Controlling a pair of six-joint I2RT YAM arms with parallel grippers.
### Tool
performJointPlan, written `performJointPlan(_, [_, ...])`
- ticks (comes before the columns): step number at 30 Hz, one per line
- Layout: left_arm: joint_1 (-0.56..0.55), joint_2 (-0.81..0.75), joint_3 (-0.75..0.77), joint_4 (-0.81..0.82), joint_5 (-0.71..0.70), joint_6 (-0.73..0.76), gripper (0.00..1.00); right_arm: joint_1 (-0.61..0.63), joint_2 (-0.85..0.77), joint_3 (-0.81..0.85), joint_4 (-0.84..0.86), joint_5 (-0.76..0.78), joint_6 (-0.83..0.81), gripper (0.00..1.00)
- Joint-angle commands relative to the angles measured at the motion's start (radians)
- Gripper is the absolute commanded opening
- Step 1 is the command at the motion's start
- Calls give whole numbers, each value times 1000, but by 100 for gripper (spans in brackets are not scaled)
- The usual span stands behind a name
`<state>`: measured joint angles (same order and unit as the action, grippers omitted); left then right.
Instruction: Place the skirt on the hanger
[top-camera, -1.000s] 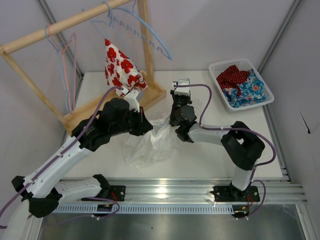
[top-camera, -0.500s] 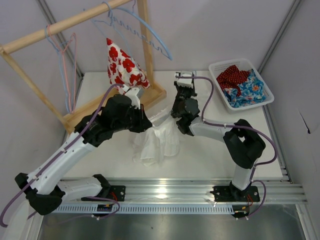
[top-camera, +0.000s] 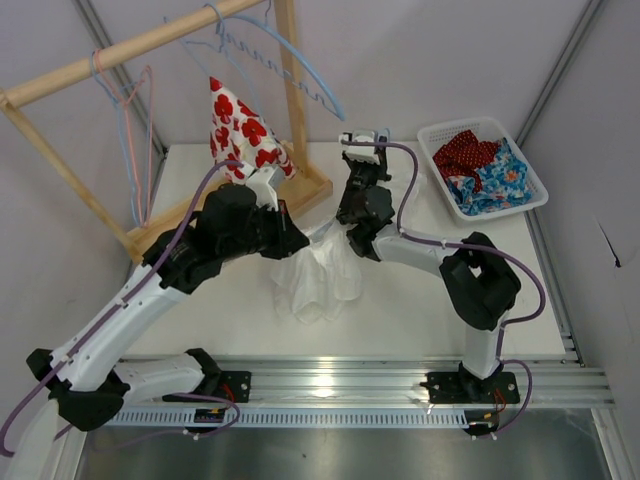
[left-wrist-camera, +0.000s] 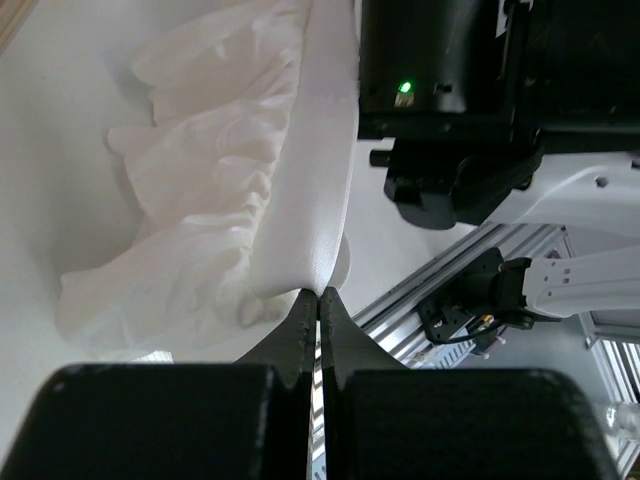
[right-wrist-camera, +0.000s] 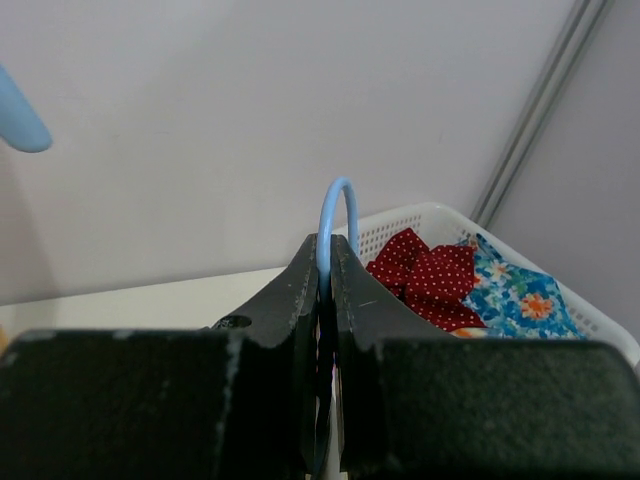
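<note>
Starting at the far-left corner of the table (top-camera: 420, 300): there's a wooden rack (top-camera: 130, 50) standing at an angle, its base running along the far edge toward the middle. A white garment with red flowers (top-camera: 240, 135) hangs by the rack's right post.

Just in front of that, the left arm reaches in over the middle of the table. The left gripper (left-wrist-camera: 320, 292) is squeezed fully closed, and the wrist cam shows it pinching the smooth waistband of the white skirt (top-camera: 320, 275). The band runs straight from those fingertips up to the other arm's black wrist, so it looks pulled fairly tight. The rest of the skirt bunches in ruffles below the band, roughly mid-table, just in front of the rack's base. Can't tell if the hem is actually resting on the surface or only hanging close to it.

Next one over, the right gripper (right-wrist-camera: 322, 250) points toward the far edge. It's clamped nearly closed on the light blue hanger hook (right-wrist-camera: 340, 182), which sticks up from between its fingers. The rest of that hanger isn't visible to me in any view, so I can't say how much of it sits inside the skirt.

Over in the far-right corner sits a white basket (top-camera: 510, 205) with red polka-dot and blue floral clothes inside, well apart from both grippers.
</note>
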<state>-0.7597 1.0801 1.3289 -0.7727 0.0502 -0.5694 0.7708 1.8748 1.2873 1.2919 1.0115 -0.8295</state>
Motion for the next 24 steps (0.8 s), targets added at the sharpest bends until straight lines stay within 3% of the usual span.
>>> performJointPlan(1, [7, 50, 88, 41, 39, 12, 0, 24, -3, 50, 284, -25, -37, 0])
performJointPlan(6, [7, 124, 141, 61, -1, 43, 0, 61, -87, -8, 177, -25, 73, 0])
performJointPlan(10, [5, 176, 144, 70, -46, 54, 0, 62, -244, -57, -255, -68, 376, 0])
performJointPlan(14, [-6, 173, 96, 82, -99, 45, 0, 38, -296, -36, -422, -83, 464, 0])
performJointPlan(19, [-6, 168, 88, 81, -187, 66, 0, -4, -359, 67, -922, -335, 730, 0])
performJointPlan(24, [8, 214, 121, 79, -295, 111, 0, -27, -408, 130, -1189, -537, 823, 0])
